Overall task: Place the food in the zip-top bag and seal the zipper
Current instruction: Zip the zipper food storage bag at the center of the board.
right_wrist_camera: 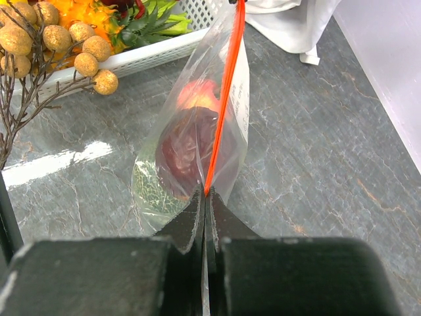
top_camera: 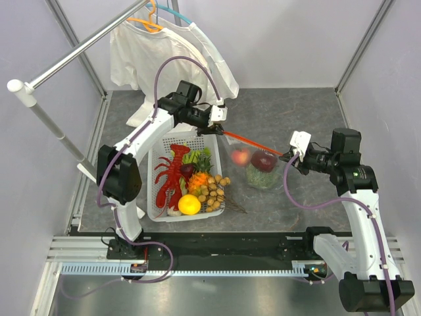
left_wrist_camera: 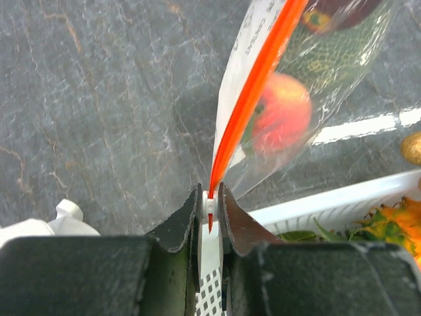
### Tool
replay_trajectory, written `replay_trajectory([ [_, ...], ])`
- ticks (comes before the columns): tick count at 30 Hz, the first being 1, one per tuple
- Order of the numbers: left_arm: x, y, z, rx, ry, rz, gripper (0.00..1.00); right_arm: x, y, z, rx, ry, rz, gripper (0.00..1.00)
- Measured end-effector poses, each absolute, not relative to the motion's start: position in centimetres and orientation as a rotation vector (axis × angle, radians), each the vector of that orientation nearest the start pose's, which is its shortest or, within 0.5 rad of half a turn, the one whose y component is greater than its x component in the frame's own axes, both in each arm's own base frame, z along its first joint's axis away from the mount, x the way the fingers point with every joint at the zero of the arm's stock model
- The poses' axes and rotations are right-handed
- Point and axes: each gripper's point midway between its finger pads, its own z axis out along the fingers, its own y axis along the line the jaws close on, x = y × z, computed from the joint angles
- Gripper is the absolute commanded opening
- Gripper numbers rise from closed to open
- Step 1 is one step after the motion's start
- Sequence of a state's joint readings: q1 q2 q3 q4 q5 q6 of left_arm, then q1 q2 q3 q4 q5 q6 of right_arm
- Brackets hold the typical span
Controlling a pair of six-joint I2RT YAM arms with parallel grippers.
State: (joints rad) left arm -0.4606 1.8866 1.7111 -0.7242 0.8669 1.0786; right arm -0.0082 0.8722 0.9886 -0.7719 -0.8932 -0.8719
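Food is in the bag; only the zipper seal is left to confirm.

The peach [top_camera: 241,157], the dark red piece [top_camera: 264,160] and the netted melon [top_camera: 262,179] all lie inside the zip-top bag [right_wrist_camera: 240,112], which hangs just right of the white basket [top_camera: 155,212]; whether its bottom touches the table [top_camera: 309,112] I cannot tell. The zipper [top_camera: 253,143] runs taut as one thin orange line between my two grippers. The left gripper [left_wrist_camera: 209,197] is nearly closed and pinches the small white tip at the far-left end. The right gripper [right_wrist_camera: 205,196] is fully closed on the near-right end of the strip. I judge the loading step finished. The strip looks joined along its length, but I cannot verify the seal from these views.
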Motion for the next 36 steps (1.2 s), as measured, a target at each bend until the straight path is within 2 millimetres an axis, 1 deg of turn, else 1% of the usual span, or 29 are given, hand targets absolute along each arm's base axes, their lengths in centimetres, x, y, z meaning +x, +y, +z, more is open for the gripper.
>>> replay_trajectory([
  [7, 37.6, -30.5, 19.9, 1.761, 1.308, -0.714, 0.09, 23.7, 11.5, 25.5, -1.227, 1.565, 0.434, 0.0],
  [9, 37.6, -30.4, 19.9, 1.761, 1.309, -0.714, 0.22, 23.7, 11.6, 25.5, -1.228, 1.564, 0.434, 0.0],
  [10, 37.6, -30.4, 19.9, 1.76, 1.31, -0.715, 0.35, 23.7, 11.6, 25.5, -1.229, 1.564, 0.435, 0.0],
  [11, 37.6, -30.4, 19.8, 1.759, 1.312, -0.716, 0.41, 23.7, 11.6, 25.4, -1.231, 1.564, 0.437, 0.0],
  [13, 37.8, -30.1, 19.9, 1.754, 1.322, -0.712, 0.51, 23.7, 11.6, 25.3, -1.232, 1.567, 0.443, 0.0],
  [16, 38.0, -29.9, 20.2, 1.74, 1.337, -0.716, 0.58, 23.7, 11.7, 25.3, -1.234, 1.566, 0.45, 0.0],
  [18, 38.0, -30.2, 20.9, 1.732, 1.332, -0.717, 0.59, 23.7, 11.7, 25.3, -1.235, 1.564, 0.455, 0.0],
  [20, 37.5, -31.2, 21.9, 1.73, 1.311, -0.728, 0.6, 23.6, 11.8, 25.3, -1.24, 1.56, 0.457, 0.0],
  [24, 35.6, -33.6, 23.1, 1.759, 1.252, -0.761, 0.61, 23.5, 11.8, 25.2, -1.249, 1.56, 0.457, 0.0],
  [27, 34.2, -35.2, 23.5, 1.785, 1.213, -0.783, 0.6, 23.6, 11.8, 25.0, -1.254, 1.56, 0.458, 0.0],
  [32, 32.7, -36.7, 23.5, 1.817, 1.176, -0.805, 0.52, 23.7, 11.8, 25.0, -1.259, 1.559, 0.456, 0.0],
  [33, 32.5, -36.9, 23.5, 1.821, 1.172, -0.807, 0.49, 23.7, 11.8, 25.0, -1.259, 1.559, 0.456, 0.0],
  [34, 32.3, -37.1, 23.5, 1.825, 1.165, -0.808, 0.4, 23.7, 11.8, 25.0, -1.259, 1.558, 0.456, 0.0],
  [36, 32.0, -37.4, 23.6, 1.829, 1.159, -0.81, 0.34, 23.7, 11.8, 25.0, -1.259, 1.558, 0.456, 0.0],
])
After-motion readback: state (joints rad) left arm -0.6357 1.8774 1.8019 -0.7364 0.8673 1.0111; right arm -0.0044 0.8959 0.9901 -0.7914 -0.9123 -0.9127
